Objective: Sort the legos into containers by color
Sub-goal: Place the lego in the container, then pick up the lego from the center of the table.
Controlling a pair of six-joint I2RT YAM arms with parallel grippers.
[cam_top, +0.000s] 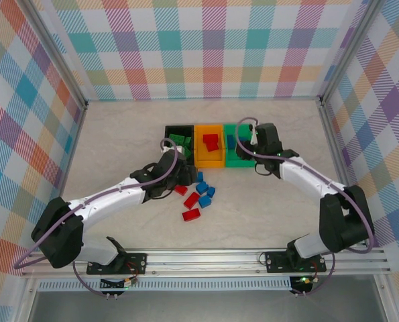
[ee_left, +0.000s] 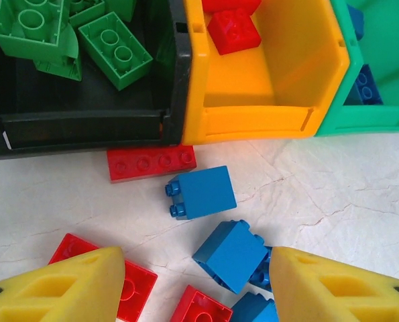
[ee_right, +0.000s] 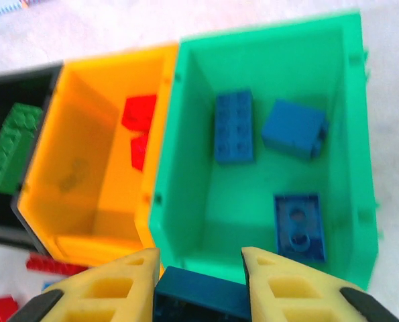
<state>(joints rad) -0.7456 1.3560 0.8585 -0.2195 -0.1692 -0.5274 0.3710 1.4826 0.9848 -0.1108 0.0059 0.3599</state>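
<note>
Three joined containers stand mid-table: a black bin with green legos, an orange bin with red legos, and a green bin with three blue legos. My right gripper hovers over the green bin's near wall, letting go of a dark blue brick. My left gripper is open well above the loose pile in front of the bins. A blue brick lies on the table well below its fingers.
Loose on the table in front of the bins lie a flat red brick, another blue brick, more red bricks and blue ones. Checkered walls enclose the table on three sides.
</note>
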